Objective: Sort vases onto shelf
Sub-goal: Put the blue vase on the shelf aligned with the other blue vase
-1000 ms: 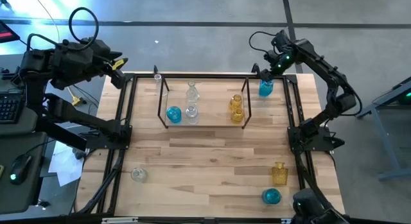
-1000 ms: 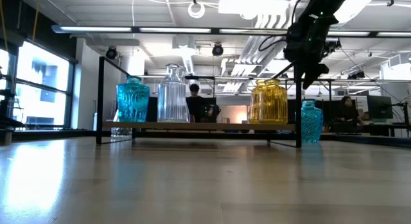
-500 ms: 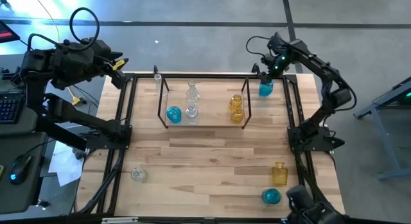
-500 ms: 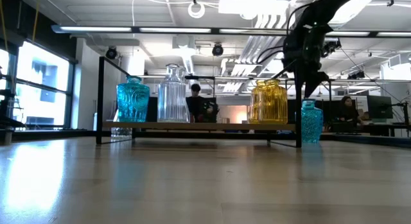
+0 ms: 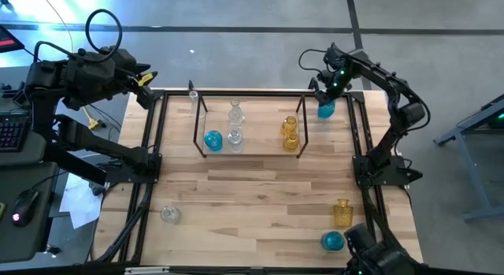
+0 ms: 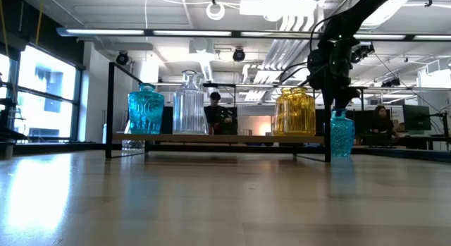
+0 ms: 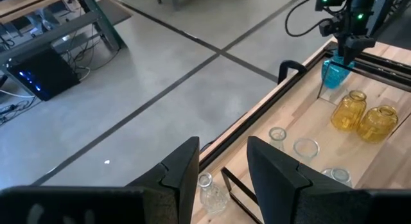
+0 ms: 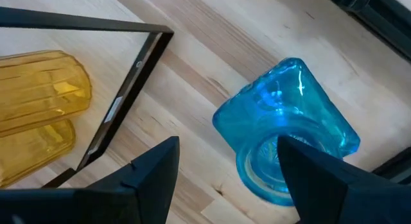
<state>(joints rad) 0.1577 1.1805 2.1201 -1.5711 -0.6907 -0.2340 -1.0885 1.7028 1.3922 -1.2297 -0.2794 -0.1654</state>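
- While the right gripper (image 8: 221, 179) hangs just above the blue vase (image 8: 286, 131) beside the shelf (image 5: 252, 152), its fingers stand wide apart with nothing between them, so the step in hand looks like the approach for a pick.
- That vase stands upright on the table, directly below the claw and just outside the rack's right end (the black end rod runs between it and the two yellow vases (image 5: 290, 133) inside).
- From the low view, the claw (image 6: 331, 77) sits over the vase's neck (image 6: 341, 115), not yet around it.
- Next, by my reading, the claw must drop straight down until the fingers straddle the neck or body, then close; the rod close beside it leaves little room, and glass may slip.
- The left gripper (image 7: 221, 179) waits well away at the far left corner, part-open and empty.
- Three more vases (image 5: 342, 213) stand far off near the table's front edge, still unsorted.
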